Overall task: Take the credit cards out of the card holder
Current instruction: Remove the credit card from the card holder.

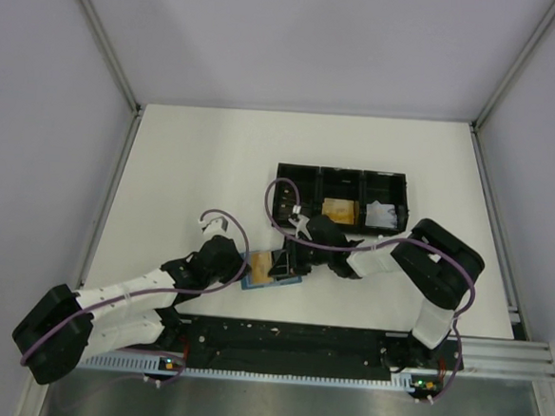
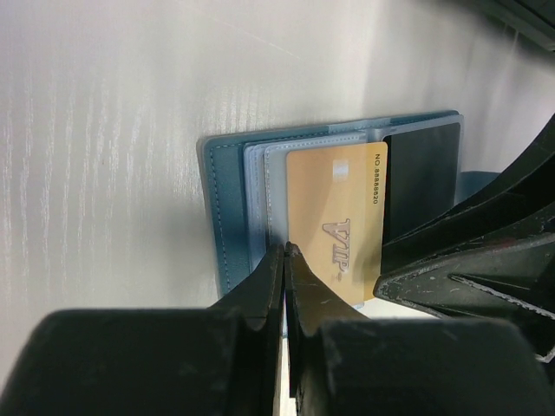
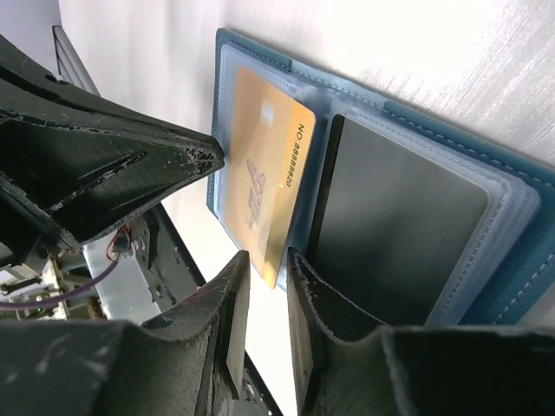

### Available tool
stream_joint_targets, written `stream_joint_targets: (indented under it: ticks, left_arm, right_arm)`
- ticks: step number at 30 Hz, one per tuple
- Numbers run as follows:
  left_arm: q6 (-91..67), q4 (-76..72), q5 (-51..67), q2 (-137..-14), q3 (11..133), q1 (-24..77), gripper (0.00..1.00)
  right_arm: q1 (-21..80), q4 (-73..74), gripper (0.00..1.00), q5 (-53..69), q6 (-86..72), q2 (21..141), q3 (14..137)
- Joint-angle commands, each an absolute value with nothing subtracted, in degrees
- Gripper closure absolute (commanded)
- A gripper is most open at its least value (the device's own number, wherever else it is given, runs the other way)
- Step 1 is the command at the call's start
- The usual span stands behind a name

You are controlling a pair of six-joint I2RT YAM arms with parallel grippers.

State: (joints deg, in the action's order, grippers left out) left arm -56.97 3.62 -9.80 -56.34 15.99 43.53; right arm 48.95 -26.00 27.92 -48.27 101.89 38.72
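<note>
Nearest the bases, the left pincer (image 2: 284, 253) is shut tight, its tips at the left edge of the card holder (image 2: 221, 217). I judge this is to steady the wallet on the desk (image 1: 195, 164), though I cannot tell whether it nips a leaf or only presses. The holder lies open, with the orange-gold card (image 2: 334, 208) and the black card (image 2: 421, 182) each in a slot. The right pincer (image 3: 269, 269) stands a sliver open astride the orange-gold card's end — placed to pinch and draw it out, not yet clamped. Beyond, the black tray (image 1: 304, 170) holds a gold flat piece (image 1: 339, 210) in its middle compartment and a white wad (image 1: 384, 215) in the right one.
</note>
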Motion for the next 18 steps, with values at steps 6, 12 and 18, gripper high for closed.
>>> stream_joint_targets:
  ticks: [6,12,18]
  left_arm:
    - [-55.5,6.7,-9.2,-57.5,14.0,43.2,0.97]
    - [-55.5,6.2,-9.1,-57.7,13.8,43.2,0.98]
    - [-55.5,6.4,-9.2,-57.1,13.6,43.2,0.98]
  right_arm:
    - [48.3,-26.5,0.75,26.5,-48.4,104.5,43.4]
    - [48.3,-27.5,0.87,26.9,-49.2,106.3,43.9]
    - [47.7,-27.1,1.00,26.7,-48.6,104.7,41.5]
